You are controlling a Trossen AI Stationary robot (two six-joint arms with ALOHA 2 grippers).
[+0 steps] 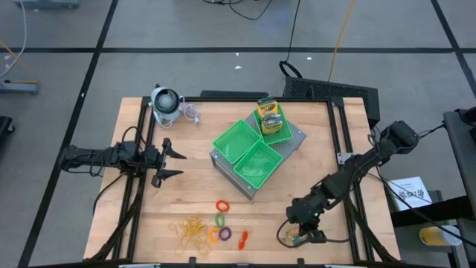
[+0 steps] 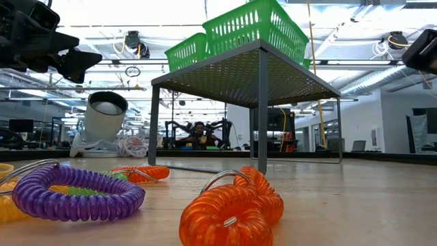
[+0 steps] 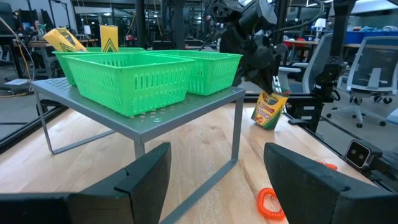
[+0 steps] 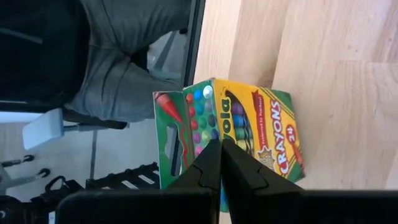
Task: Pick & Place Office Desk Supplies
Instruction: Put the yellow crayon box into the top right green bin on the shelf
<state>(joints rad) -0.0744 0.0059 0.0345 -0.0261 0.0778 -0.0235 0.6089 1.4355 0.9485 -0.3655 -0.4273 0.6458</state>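
Crayon box [image 4: 233,140] lay at the desk's [image 1: 312,175] near right edge, directly beneath the right pincer [image 1: 303,237], whose fingers were fully shut and gripping nothing, while the left pincer [image 1: 175,158] waited wide open and empty, well apart.

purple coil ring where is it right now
In the high view the purple coil ring lies on the table's near edge, between the orange ring and the red clip, right of the rubber bands.
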